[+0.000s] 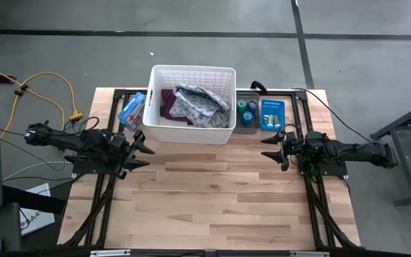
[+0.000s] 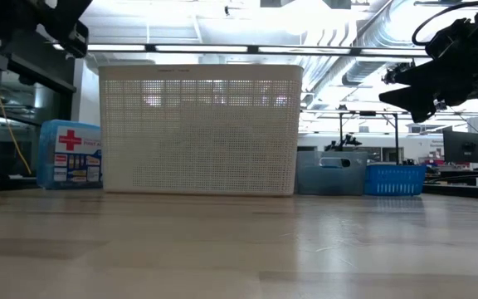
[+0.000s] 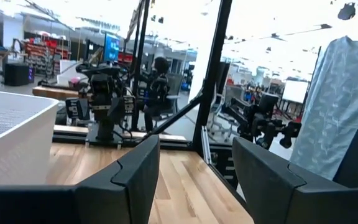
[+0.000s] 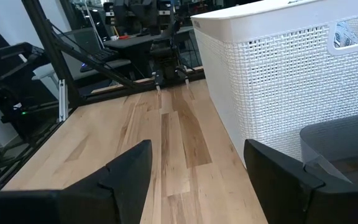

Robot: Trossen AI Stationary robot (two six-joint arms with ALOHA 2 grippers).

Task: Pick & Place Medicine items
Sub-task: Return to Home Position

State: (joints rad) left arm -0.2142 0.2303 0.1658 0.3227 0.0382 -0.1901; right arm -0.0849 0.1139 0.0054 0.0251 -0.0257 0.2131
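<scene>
This is a robotics lab in an open industrial hall. A wooden table [image 1: 212, 193] on a black metal frame stands on a bare concrete floor [image 1: 191, 36], with a yellow cable [image 1: 75, 113] trailing nearby. Exposed ducts [image 2: 359, 71] and strip lights [image 2: 197, 48] run overhead. Other benches behind carry another robot rig [image 3: 104, 102] (dark arms, like the two here) and a monitor [image 2: 463, 146]. A first-aid box [image 2: 69, 154] and bandage rolls [image 1: 245, 108] are set out on the table.
</scene>
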